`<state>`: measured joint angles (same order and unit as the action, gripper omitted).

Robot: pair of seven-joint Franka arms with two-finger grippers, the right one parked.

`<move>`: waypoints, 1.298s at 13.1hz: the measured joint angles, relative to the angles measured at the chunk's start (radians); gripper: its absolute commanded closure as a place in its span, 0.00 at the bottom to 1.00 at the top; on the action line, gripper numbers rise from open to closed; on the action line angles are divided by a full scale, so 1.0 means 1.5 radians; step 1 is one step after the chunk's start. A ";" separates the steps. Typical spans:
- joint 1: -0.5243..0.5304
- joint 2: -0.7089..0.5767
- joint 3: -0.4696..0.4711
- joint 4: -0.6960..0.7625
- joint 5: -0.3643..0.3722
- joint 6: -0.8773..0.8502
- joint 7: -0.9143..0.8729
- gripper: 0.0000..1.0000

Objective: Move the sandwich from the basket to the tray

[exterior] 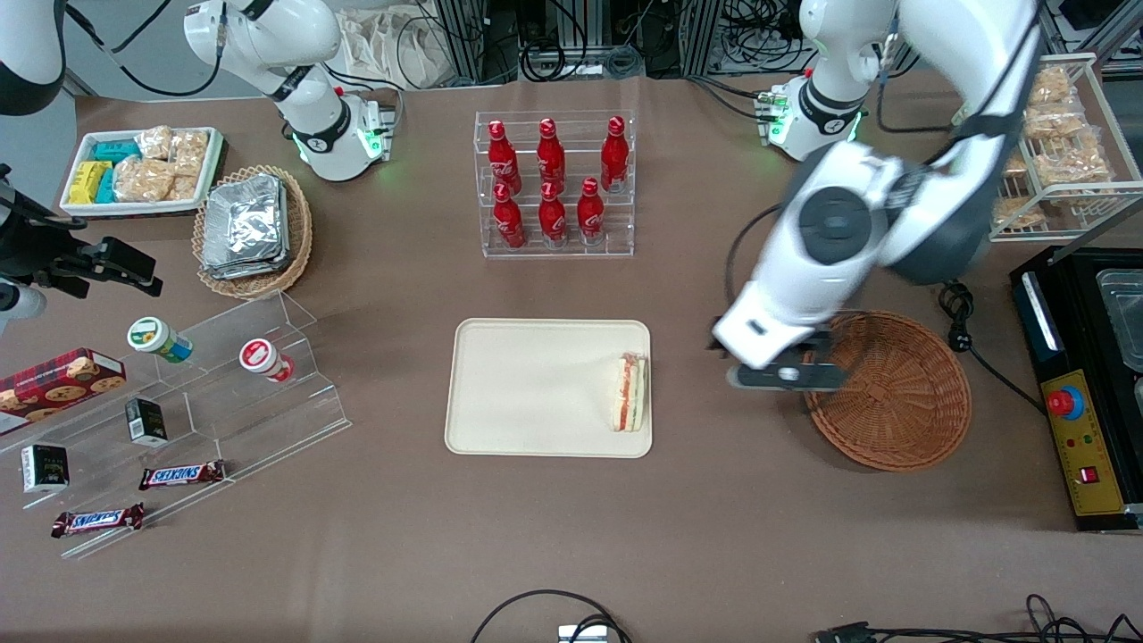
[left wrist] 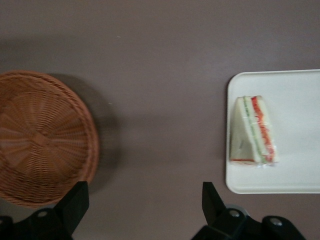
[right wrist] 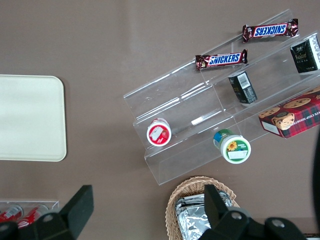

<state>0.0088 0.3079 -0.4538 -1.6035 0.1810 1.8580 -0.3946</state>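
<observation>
Two chocolate bars [exterior: 181, 474] lying on the clear acrylic stepped stand [exterior: 223, 393] toward the parked arm's end of the table [exterior: 375, 554] read "SNICKERS" in white letters on brown wrappers; the word shows in both the front view and the right wrist view. The six red bottles [exterior: 551, 181] in the clear rack, farther from the front camera than the tray, carry white script (too small to read for certain). A red plaid box [exterior: 55, 384] printed with cookies sits at the end of the stand, and two small dark cartons [exterior: 146, 421] stand on its steps, their print illegible.

The sandwich [exterior: 629, 392] lies flat on the cream tray [exterior: 527, 388], close against the tray's rim on the edge nearest the working arm, its red and green filling layers showing through clear wrap. The basket [exterior: 902, 402] sits on the table toward the working arm's end, well apart from the tray, with nothing inside it.

The gripper [exterior: 786, 375] hangs above the bare table between tray and basket, well above the level of the basket's rim. In the left wrist view its two dark fingers [left wrist: 75, 202] stand wide apart, holding and touching nothing; the sandwich lies off to one side of them, the basket to the other.
</observation>
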 measured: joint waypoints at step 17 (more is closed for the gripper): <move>-0.070 -0.059 0.243 0.046 -0.113 -0.089 0.140 0.00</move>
<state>-0.0966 0.2189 -0.0892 -1.5346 0.0121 1.7243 -0.1842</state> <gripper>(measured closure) 0.000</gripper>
